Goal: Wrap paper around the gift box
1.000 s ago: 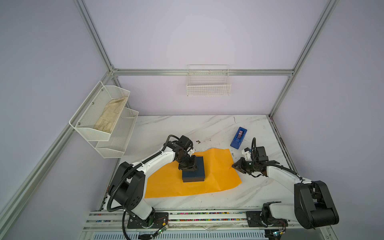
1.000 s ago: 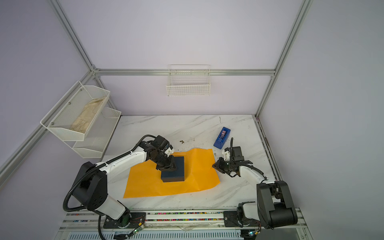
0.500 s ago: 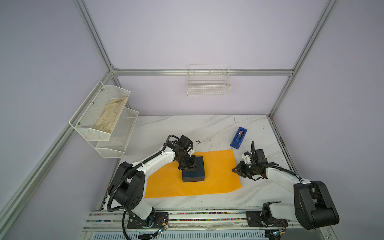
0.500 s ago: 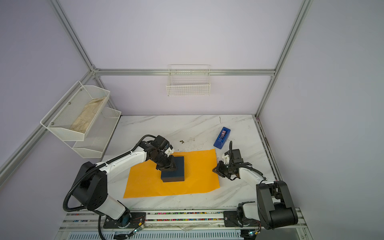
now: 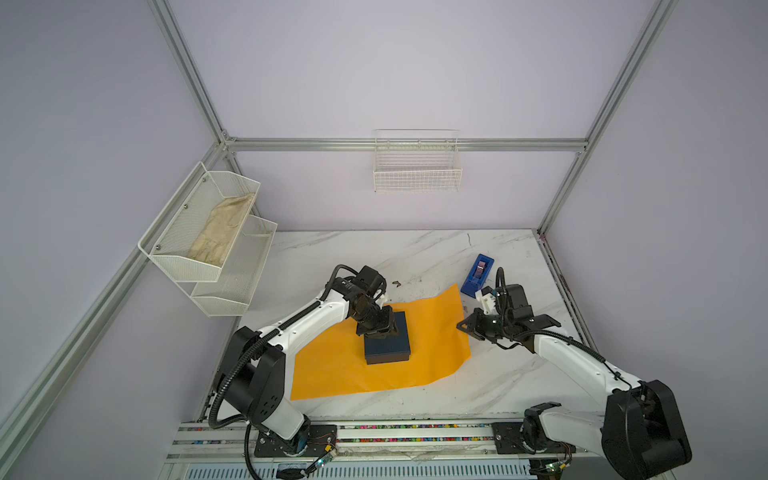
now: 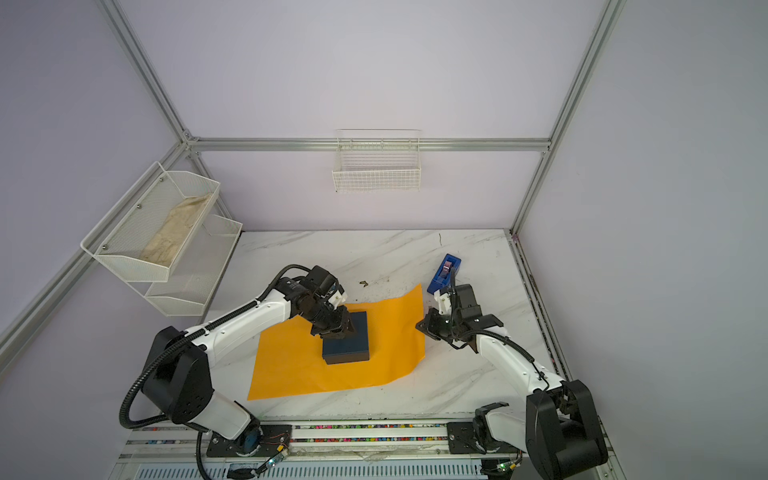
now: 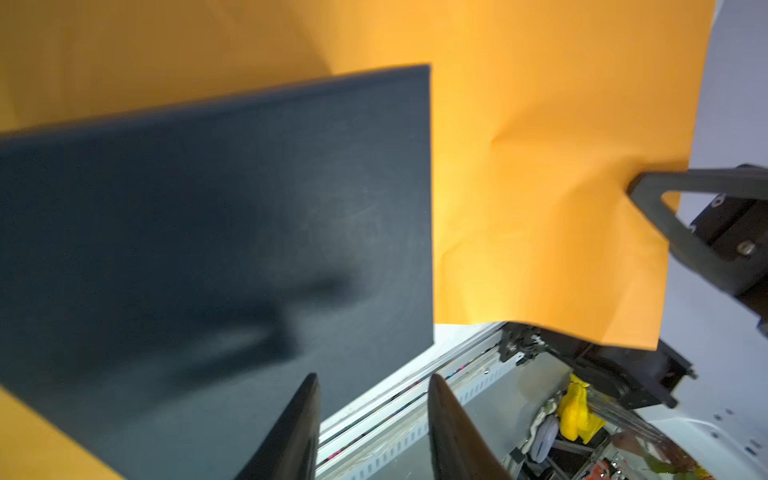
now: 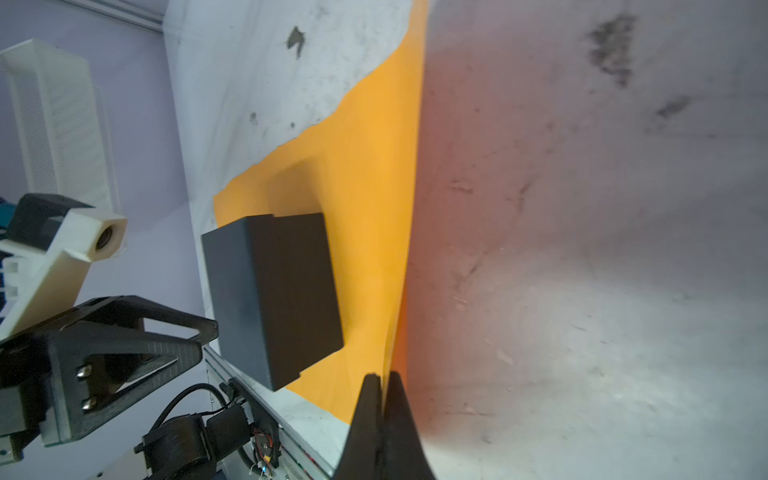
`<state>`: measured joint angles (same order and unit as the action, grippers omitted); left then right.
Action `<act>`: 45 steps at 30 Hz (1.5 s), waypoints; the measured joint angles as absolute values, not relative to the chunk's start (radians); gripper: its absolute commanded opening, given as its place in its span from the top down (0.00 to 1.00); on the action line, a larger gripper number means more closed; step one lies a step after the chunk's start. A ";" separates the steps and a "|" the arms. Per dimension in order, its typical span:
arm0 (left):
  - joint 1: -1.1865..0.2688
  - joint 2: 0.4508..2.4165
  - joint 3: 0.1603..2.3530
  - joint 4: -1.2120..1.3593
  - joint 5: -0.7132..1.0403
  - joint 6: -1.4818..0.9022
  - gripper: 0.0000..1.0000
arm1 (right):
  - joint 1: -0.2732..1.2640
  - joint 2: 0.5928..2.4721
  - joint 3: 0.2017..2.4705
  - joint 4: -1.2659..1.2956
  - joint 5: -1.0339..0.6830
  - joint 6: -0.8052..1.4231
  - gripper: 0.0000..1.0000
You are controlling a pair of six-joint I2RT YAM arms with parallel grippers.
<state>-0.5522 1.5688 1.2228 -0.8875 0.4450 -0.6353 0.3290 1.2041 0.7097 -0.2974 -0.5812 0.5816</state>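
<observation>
Right pincer clamped on a raised edge of the paper, clear of the gift box; left pincer parted at its far end.

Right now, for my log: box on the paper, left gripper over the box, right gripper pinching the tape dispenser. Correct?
No: the right wrist view shows the right gripper shut on the edge of the paper, not the tape dispenser. The box is on the paper, left gripper over it.
</observation>
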 measured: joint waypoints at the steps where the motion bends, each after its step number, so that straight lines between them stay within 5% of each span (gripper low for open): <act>1: -0.552 1.568 1.250 -0.888 0.444 -0.640 0.51 | 0.361 1.203 0.732 -0.299 -0.570 0.594 1.00; 13: -0.577 1.598 1.473 -0.831 0.482 -0.699 0.36 | 0.712 1.287 0.921 -0.260 -0.455 0.759 1.00; 24: -0.614 1.653 1.482 -0.880 0.356 -0.695 0.40 | 0.831 1.367 0.941 -0.215 -0.398 0.824 1.00; 35: -0.614 1.679 1.482 -0.946 0.231 -0.670 0.70 | 0.844 1.407 0.963 -0.214 -0.376 0.826 1.00; 45: -0.614 1.695 1.482 -0.952 0.218 -0.661 0.82 | 0.862 1.412 0.977 -0.216 -0.377 0.825 1.00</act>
